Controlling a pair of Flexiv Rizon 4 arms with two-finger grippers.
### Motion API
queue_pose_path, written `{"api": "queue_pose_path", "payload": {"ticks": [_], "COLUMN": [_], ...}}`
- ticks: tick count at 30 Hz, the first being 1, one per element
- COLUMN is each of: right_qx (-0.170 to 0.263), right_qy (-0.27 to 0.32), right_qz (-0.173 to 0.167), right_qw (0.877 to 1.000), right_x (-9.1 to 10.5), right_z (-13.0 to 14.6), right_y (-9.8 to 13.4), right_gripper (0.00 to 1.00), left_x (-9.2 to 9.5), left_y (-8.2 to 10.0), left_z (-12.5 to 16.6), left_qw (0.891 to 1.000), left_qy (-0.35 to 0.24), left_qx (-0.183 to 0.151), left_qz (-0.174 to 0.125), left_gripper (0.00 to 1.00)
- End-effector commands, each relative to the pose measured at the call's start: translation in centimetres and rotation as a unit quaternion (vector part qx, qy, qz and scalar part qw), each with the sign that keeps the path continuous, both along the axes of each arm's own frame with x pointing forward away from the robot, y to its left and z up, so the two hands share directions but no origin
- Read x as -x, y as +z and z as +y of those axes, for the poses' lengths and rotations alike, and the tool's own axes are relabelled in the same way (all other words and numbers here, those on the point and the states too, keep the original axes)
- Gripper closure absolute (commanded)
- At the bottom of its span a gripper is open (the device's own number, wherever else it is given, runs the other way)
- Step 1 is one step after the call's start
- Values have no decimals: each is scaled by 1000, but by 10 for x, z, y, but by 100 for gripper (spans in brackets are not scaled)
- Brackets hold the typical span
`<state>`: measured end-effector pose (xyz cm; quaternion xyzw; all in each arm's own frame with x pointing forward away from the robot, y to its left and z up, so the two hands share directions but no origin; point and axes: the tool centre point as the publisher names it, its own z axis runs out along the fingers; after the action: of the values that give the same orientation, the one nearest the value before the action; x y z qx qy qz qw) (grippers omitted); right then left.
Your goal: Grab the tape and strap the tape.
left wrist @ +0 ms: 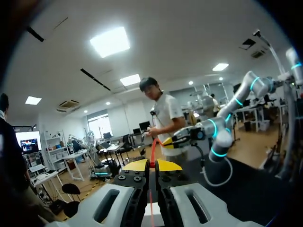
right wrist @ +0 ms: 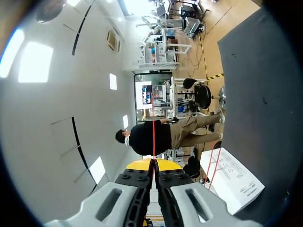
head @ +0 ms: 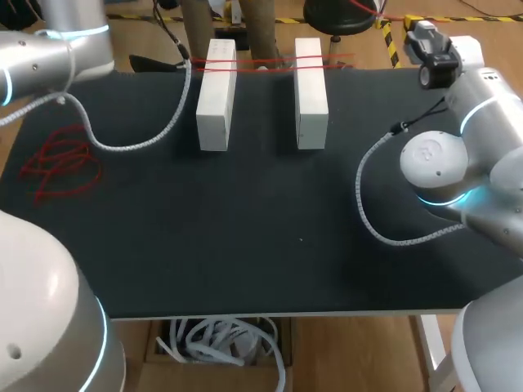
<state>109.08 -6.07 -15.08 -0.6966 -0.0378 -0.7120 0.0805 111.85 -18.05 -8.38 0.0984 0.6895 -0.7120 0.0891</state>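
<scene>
Left claw [left wrist: 151, 165] pinches thin red tape [left wrist: 152, 152] between its tips; right claw [right wrist: 153, 165] likewise, with the strand running straight ahead.

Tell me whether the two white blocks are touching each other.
No, the left white block and the right white block stand apart, with bare black table between them.

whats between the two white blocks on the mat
Head view: bare black mat between the left white block and right white block; only the red tape crosses the gap at their far ends.
</scene>
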Motion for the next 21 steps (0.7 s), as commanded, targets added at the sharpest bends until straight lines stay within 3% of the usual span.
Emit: {"api": "queue_pose_path", "payload": {"ticks": [1, 15, 20, 21], "right_qx": [0, 0, 0, 0], "right_qy": [3, 3, 3, 3], "right_qz": [-2, -2, -2, -2], "right_qw": [1000, 1000, 1000, 1000], "right_x": [-1, -1, -1, -1], "right_z": [-1, -1, -1, -1], "right_y": [-1, -1, -1, -1], "right_gripper": [100, 100, 100, 100], "left_x": [8, 9, 10, 11], "left_y": [11, 11, 19, 18], "left_z": [5, 5, -3, -4], "left_qw": [985, 984, 968, 959], "left_qy": [-7, -16, -2, 1], "left_qx": [-172, -179, -251, -282], "left_qz": [-3, 2, -23, -28], "left_gripper": [100, 100, 100, 100]}}
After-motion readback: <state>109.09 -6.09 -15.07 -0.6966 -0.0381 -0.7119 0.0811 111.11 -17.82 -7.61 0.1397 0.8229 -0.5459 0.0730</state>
